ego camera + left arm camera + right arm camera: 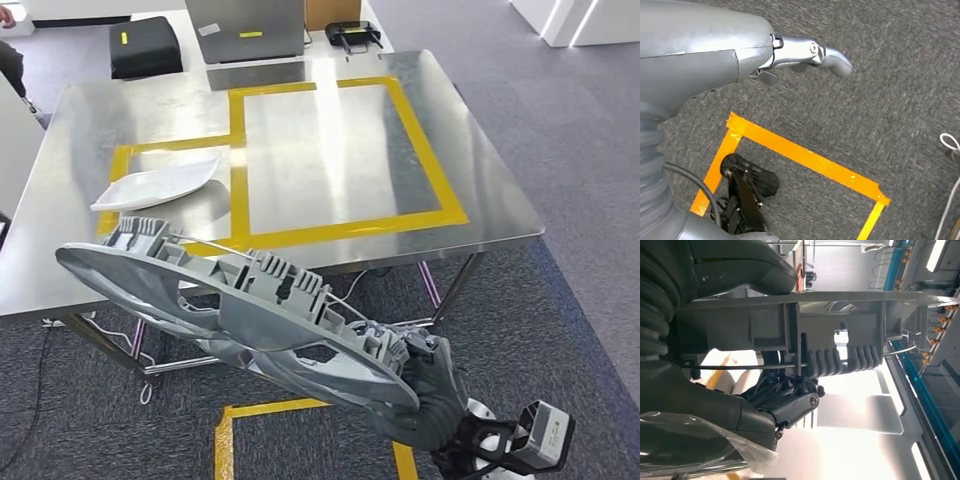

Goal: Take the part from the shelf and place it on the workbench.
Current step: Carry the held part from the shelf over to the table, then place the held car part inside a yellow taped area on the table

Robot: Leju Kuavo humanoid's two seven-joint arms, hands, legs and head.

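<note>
Right hand: your right hand (423, 385) grips the part (241, 300) at one end only, thumb over the top edge and darker fingers (791, 400) curled under the ribbed side, as the right wrist view shows.
Left hand: your left hand (806, 52) hangs over the carpet with its fingers extended and nothing in them.
Part position: the part juts out from the right hand towards the left, held in the air short of the table (483, 170); its far tip hangs near the table's front edge, not resting on anything.
Risk, leverage: you hold a long piece by its end, so I judge the far tip may sag or twist in the grasp as you move.
Risk, table edge: the far tip sits about level with the edge; carried forward without lifting, it could strike the rim and be levered out of the hand.
Risk, neighbour: a white curved piece (158, 185) lies on the table beyond the part's far tip; a low sweep could push it.
Risk, landing: the yellow tape square (423, 140) lies forward of the hand; releasing early would leave the part overhanging the edge.
Part material: grey moulded plastic, matte, long and gently curved, with a smooth outer shell and a ribbed, slotted inner side carrying a thin wire.
Table surface: polished, reflective metal, probably slippery.
Floor: dark grey carpet (885, 75) marked with yellow tape.
</note>
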